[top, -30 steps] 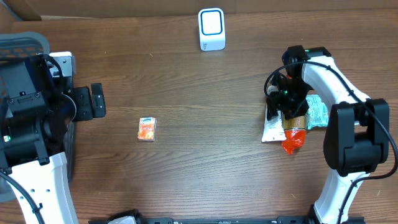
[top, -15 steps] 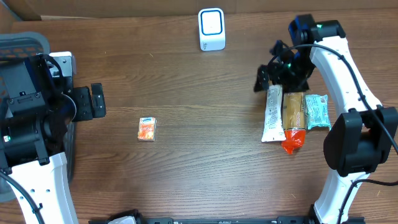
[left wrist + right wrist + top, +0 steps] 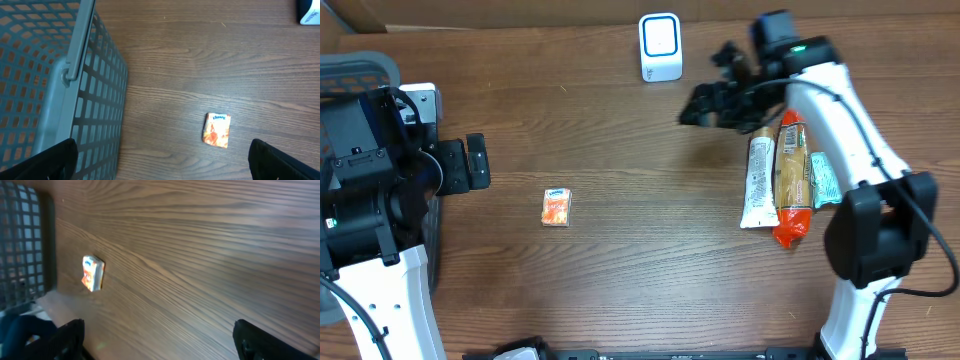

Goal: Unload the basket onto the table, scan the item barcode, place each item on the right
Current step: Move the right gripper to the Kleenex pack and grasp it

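Tissue packet (image 3: 556,208) lies flat at 9 o'clock on table (image 3: 640,270), in all views; overhead shows scanner (image 3: 660,47) at 12 and snack wrappers (image 3: 782,185) at 3; left gripper (image 3: 160,155) and right gripper (image 3: 165,340) empty, jaws apart.

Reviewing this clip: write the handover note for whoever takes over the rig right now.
Left gripper: open, empty, beside the grey basket.
Right gripper: open, empty, above the table just right of the scanner.
Items: orange tissue pack alone mid-table; white packet, tan bar and teal packet side by side on the right.
Done: nothing is held or at the scanner; past scans cannot be told.
Left: grasp an item and show its barcode to the scanner.
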{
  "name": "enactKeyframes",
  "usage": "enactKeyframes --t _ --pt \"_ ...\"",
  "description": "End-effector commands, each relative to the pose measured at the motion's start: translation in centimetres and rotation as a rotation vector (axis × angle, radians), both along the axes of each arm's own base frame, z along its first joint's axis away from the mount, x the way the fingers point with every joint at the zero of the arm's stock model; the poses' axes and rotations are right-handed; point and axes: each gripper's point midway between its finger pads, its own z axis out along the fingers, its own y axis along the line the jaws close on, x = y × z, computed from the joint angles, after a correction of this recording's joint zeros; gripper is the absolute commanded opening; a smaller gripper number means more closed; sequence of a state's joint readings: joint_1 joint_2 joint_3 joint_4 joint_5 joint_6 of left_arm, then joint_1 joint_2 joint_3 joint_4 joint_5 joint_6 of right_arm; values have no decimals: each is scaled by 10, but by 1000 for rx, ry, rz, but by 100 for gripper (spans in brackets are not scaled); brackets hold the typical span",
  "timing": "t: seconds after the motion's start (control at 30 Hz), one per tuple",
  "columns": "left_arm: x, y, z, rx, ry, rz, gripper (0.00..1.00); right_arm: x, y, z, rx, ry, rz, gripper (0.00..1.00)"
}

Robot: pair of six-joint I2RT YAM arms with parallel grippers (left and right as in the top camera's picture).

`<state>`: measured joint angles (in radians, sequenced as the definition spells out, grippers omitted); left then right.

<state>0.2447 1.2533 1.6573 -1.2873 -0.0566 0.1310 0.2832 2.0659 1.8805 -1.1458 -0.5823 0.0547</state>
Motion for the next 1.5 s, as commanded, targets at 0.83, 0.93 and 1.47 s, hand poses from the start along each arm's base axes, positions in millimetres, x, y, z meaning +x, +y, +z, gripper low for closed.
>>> enactKeyframes --t 0.83,0.93,1.47 --pt "1 1 4 6 -10 -8 100 -87 239 -69 -84 -267 297 96" --pt "1 1 4 6 -10 -8 100 -88 245 -90 -94 -254 307 95" --pt "1 1 4 6 -10 -8 100 -82 248 -134 -166 -242 227 74"
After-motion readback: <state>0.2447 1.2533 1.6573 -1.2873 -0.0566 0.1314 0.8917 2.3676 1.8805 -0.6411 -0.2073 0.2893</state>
